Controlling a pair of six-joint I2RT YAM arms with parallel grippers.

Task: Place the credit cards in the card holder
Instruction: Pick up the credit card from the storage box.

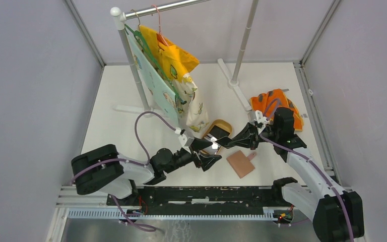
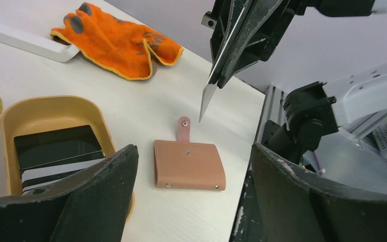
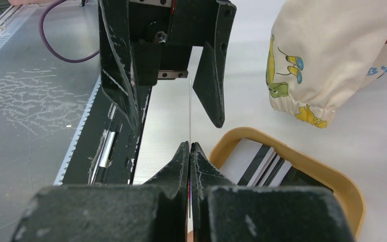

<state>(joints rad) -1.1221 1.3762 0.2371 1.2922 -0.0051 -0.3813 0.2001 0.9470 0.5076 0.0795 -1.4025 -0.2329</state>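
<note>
The card holder (image 1: 241, 163) is a closed reddish-brown wallet lying flat on the table, strap tab pointing away; the left wrist view shows it (image 2: 189, 165) below and between my left fingers. My right gripper (image 3: 190, 146) is shut on a thin credit card (image 3: 189, 108), seen edge-on. It holds the card (image 2: 207, 96) in the air above the edge of the tan dish. My left gripper (image 1: 215, 151) is open and empty, facing the right gripper (image 1: 232, 141) closely. More cards (image 2: 55, 151), dark and white with stripes, lie in the tan dish (image 2: 103, 128).
An orange cloth (image 1: 277, 105) lies at the back right. A clothes rack (image 1: 131, 60) with hanging garments stands behind the dish (image 1: 225, 123), and a cream sleeve (image 3: 327, 60) hangs near it. The table's metal front rail (image 1: 196, 194) runs close to the wallet.
</note>
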